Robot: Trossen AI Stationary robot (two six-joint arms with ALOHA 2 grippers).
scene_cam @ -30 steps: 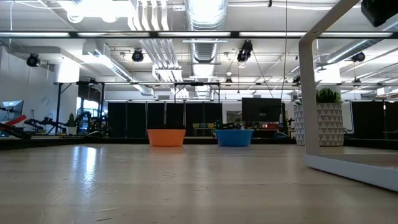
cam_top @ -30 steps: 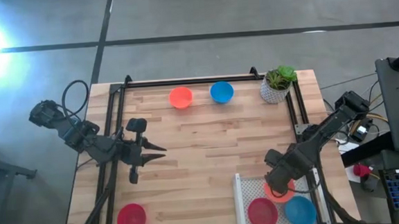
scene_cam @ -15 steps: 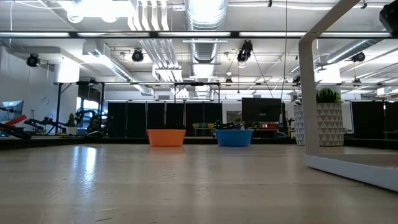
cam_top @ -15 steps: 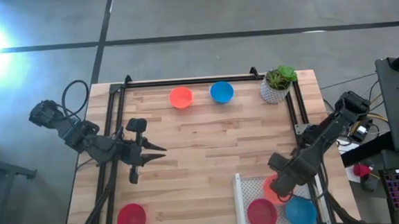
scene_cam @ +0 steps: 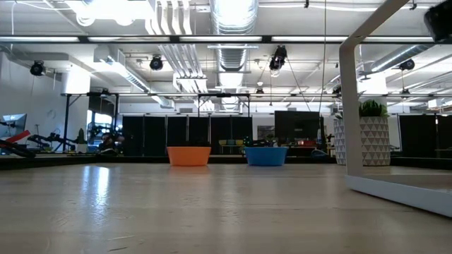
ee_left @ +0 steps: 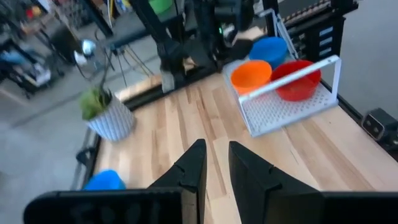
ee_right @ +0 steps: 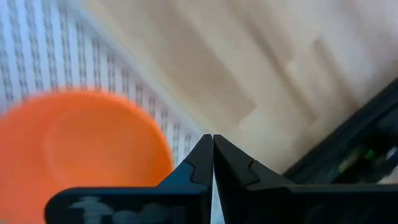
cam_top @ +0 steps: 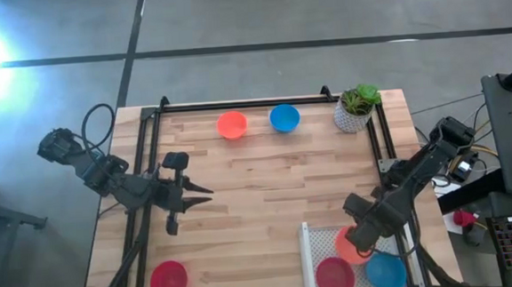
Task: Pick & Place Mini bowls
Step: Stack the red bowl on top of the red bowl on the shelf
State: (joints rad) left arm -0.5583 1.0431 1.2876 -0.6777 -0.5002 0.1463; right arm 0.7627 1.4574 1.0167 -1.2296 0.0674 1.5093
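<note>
Three mini bowls lie in the white tray (cam_top: 309,247) at the near right: an orange bowl (cam_top: 345,244), a red bowl (cam_top: 334,276) and a blue bowl (cam_top: 386,273). My right gripper (ee_right: 212,139) hangs over the tray, shut, pointing down beside the orange bowl's (ee_right: 81,146) rim; I see no touch. On the table's far side stand an orange bowl (cam_top: 232,124) and a blue bowl (cam_top: 284,118). A red bowl (cam_top: 168,278) rests near the front left corner. My left gripper (cam_top: 201,193) waits above the table's left part, narrowly open, holding nothing.
A white pot with a green plant (cam_top: 356,109) stands at the far right corner. A dark frame (cam_top: 245,102) runs along the table's far and side edges. Bare wood (cam_top: 268,196) spreads across the table's middle. The tray's white wall (scene_cam: 349,106) stands upright at its left side.
My right gripper has sunk a little toward the tray and drifted slightly toward the table's near edge, staying shut. The left arm has kept still.
</note>
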